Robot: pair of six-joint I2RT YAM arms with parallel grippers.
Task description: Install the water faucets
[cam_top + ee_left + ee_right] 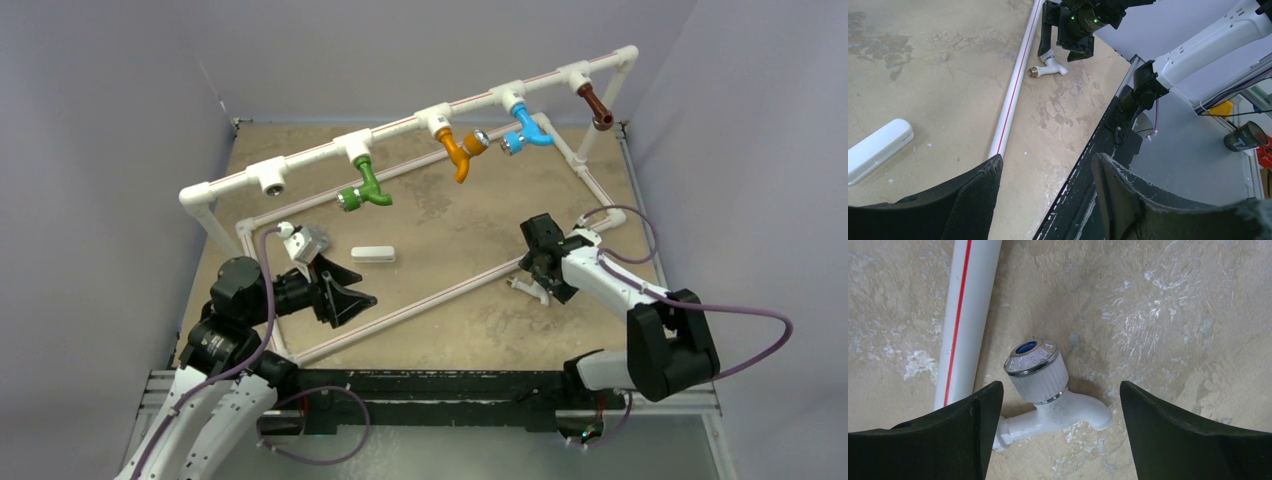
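Observation:
Four water faucets hang from the white pipe rail: green (365, 190), orange (458, 150), blue (522, 131) and brown (597, 105). The leftmost tee (272, 178) on the rail has an empty socket. A white faucet (1048, 390) lies on the table beside the low pipe (965, 320), knob up and spout to the right. My right gripper (1060, 390) hangs open over it, one finger on each side and neither pressing it. The left wrist view shows the same faucet (1050, 65) under that gripper (1068, 42). My left gripper (1048, 170) is open and empty, raised high over the table.
A small white bar (373, 254) lies on the table between the arms, also in the left wrist view (878, 147). The low rectangular pipe frame (420, 300) runs across the table. A brown can (1245, 136) stands off the table to the right.

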